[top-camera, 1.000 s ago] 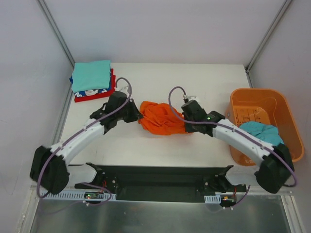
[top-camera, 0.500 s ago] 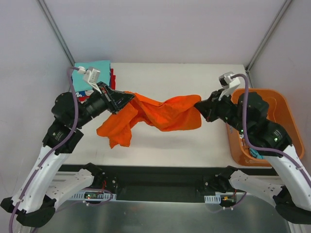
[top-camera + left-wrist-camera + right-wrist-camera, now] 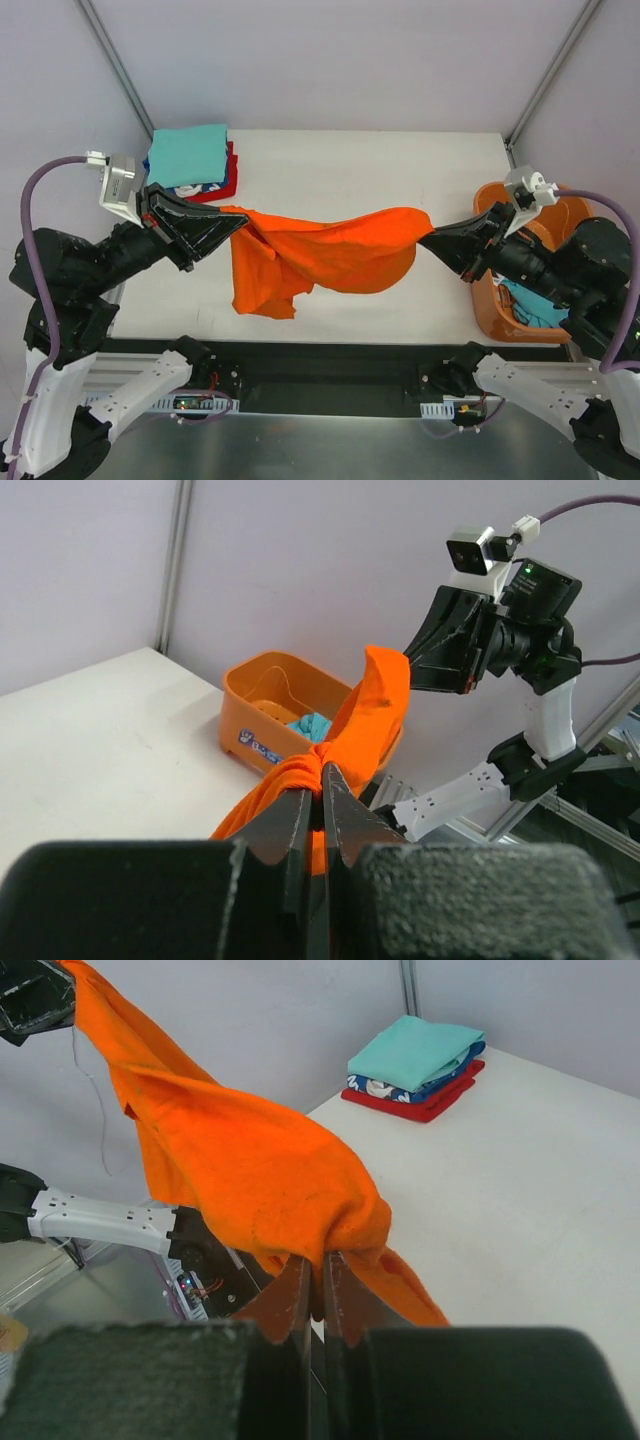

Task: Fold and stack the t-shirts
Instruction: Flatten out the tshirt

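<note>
Top external view is showing the orange t-shirt (image 3: 320, 255) hanging above the table (image 3: 350, 170), stretched between both arms, I'd guess to open it out for laying flat. The left gripper (image 3: 238, 222) is pinching one bunched end tight, and the right gripper (image 3: 427, 238) is clamping the other end likewise. Folded shirts (image 3: 190, 160) are sitting stacked at the far left corner.

On my overhead feed the white table (image 3: 400, 190) carries a stack of folded t-shirts (image 3: 190, 168) in its far left corner: a teal one (image 3: 188, 153) on top, a blue-and-white patterned one (image 3: 186, 189) under it, and a red one (image 3: 216, 190) at the bottom, touching the tabletop. An orange plastic basket (image 3: 235, 730) stands at the table's right edge, well apart from the stack
</note>
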Robot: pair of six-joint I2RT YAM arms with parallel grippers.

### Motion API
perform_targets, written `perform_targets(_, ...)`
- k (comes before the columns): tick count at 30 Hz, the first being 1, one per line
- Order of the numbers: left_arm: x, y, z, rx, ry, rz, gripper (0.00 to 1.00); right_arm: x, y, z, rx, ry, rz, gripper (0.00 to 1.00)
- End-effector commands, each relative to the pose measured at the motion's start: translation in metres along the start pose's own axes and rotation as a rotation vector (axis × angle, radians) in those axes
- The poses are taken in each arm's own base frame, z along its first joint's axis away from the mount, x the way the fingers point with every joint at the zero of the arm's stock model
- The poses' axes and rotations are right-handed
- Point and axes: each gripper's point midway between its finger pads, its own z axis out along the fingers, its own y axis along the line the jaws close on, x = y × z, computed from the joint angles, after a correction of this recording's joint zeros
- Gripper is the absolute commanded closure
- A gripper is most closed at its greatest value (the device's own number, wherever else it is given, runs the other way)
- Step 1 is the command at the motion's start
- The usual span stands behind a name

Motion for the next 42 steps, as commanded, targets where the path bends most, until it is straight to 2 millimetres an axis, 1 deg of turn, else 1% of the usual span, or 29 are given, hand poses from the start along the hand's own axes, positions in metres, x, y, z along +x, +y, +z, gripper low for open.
perform_targets(1, 0.002, 0.008, 0.014, -0.011, 0.05, -0.018, 1.0, -0.006, -0.009, -0.002, 0.058, -0.024, 0.004, 0.99)
perform_targets(3, 0.015, 0.032, 0.033, -0.061, 0.102, -0.052, 1.0, 0.004, -0.029, 0.003, 0.159, 0.014, 0.007, 0.99)
perform_targets(4, 0.028, 0.057, 0.05, -0.115, 0.149, -0.086, 1.0, 0.006, -0.056, 0.009, 0.3, 0.03, 0.002, 0.99)
perform_targets(6, 0.047, 0.09, 0.067, -0.207, 0.225, -0.114, 1.0, 0.021, -0.094, 0.011, 0.488, 0.102, -0.028, 0.99)
perform_targets(7, 0.071, 0.132, 0.087, -0.31, 0.296, -0.155, 1.0, 0.032, -0.135, 0.012, 0.715, 0.15, -0.059, 0.99)
perform_targets(8, 0.081, 0.15, 0.096, -0.342, 0.338, -0.178, 1.0, 0.041, -0.156, 0.011, 0.826, 0.194, -0.081, 0.99)
perform_targets(9, 0.089, 0.182, 0.1, -0.398, 0.363, -0.215, 1.0, 0.05, -0.174, 0.012, 0.911, 0.234, -0.098, 0.99)
perform_targets(10, 0.127, 0.231, 0.114, -0.468, 0.459, -0.307, 0.96, 0.078, -0.208, 0.022, 0.999, 0.339, -0.056, 0.99)
perform_targets(11, 0.135, 0.249, 0.122, -0.472, 0.489, -0.355, 0.85, 0.096, -0.223, 0.03, 1.003, 0.393, 0.0, 0.99)
perform_targets(12, 0.146, 0.28, 0.12, -0.521, 0.512, -0.411, 0.53, 0.13, -0.245, 0.049, 0.987, 0.502, 0.068, 0.99)
perform_targets(13, 0.177, 0.315, 0.126, -0.565, 0.576, -0.495, 0.33, 0.149, -0.26, 0.056, 0.941, 0.549, 0.168, 0.99)
perform_targets(14, 0.189, 0.327, 0.127, -0.566, 0.604, -0.545, 0.21, 0.163, -0.272, 0.064, 0.939, 0.582, 0.196, 0.99)
perform_targets(15, 0.2, 0.341, 0.125, -0.588, 0.622, -0.583, 0.01, 0.19, -0.289, 0.073, 0.959, 0.671, 0.219, 0.88)
perform_targets(16, 0.217, 0.354, 0.124, -0.612, 0.65, -0.613, 0.01, 0.197, -0.301, 0.073, 0.997, 0.698, 0.215, 0.78)
perform_targets(17, 0.223, 0.361, 0.122, -0.637, 0.657, -0.611, 0.01, 0.194, -0.307, 0.078, 1.011, 0.706, 0.211, 0.57)
perform_targets(18, 0.225, 0.364, 0.12, -0.65, 0.661, -0.603, 0.01, 0.209, -0.316, 0.081, 1.027, 0.761, 0.22, 0.47)
perform_targets(20, 0.223, 0.364, 0.112, -0.689, 0.653, -0.577, 0.01, 0.206, -0.32, 0.083, 1.028, 0.784, 0.219, 0.33)
perform_targets(21, 0.222, 0.369, 0.106, -0.734, 0.644, -0.548, 0.01, 0.207, -0.321, 0.084, 1.028, 0.791, 0.22, 0.3)
perform_targets(23, 0.217, 0.363, 0.088, -0.793, 0.629, -0.512, 0.01, 0.207, -0.319, 0.087, 1.01, 0.777, 0.221, 0.22)
perform_targets(24, 0.217, 0.366, 0.078, -0.852, 0.62, -0.484, 0.01, 0.209, -0.315, 0.084, 1.002, 0.771, 0.227, 0.19)
perform_targets(27, 0.225, 0.354, 0.044, -0.945, 0.617, -0.471, 0.01, 0.218, -0.301, 0.079, 0.955, 0.75, 0.258, 0.15)
perform_targets(28, 0.235, 0.348, 0.024, -0.991, 0.625, -0.473, 0.01, 0.221, -0.299, 0.077, 0.947, 0.742, 0.261, 0.14)
perform_targets(30, 0.248, 0.341, 0.006, -1.035, 0.633, -0.503, 0.01, 0.223, -0.289, 0.07, 0.94, 0.713, 0.286, 0.14)
perform_targets(31, 0.261, 0.334, -0.01, -1.059, 0.652, -0.517, 0.01, 0.242, -0.284, 0.061, 0.937, 0.747, 0.307, 0.13)
perform_targets(33, 0.272, 0.327, -0.02, -1.079, 0.668, -0.527, 0.0, 0.252, -0.275, 0.052, 0.929, 0.742, 0.333, 0.13)
perform_targets(34, 0.281, 0.324, -0.027, -1.087, 0.686, -0.537, 0.01, 0.268, -0.273, 0.045, 0.933, 0.768, 0.347, 0.13)
perform_targets(37, 0.301, 0.311, -0.026, -1.069, 0.736, -0.58, 0.01, 0.283, -0.269, 0.04, 0.934, 0.748, 0.383, 0.13)
perform_targets(38, 0.307, 0.31, -0.025, -1.077, 0.744, -0.598, 0.01, 0.298, -0.266, 0.033, 0.943, 0.771, 0.404, 0.13)
perform_targets(42, 0.333, 0.311, -0.01, -1.083, 0.805, -0.661, 0.06, 0.321, -0.267, 0.034, 0.954, 0.788, 0.466, 0.13)
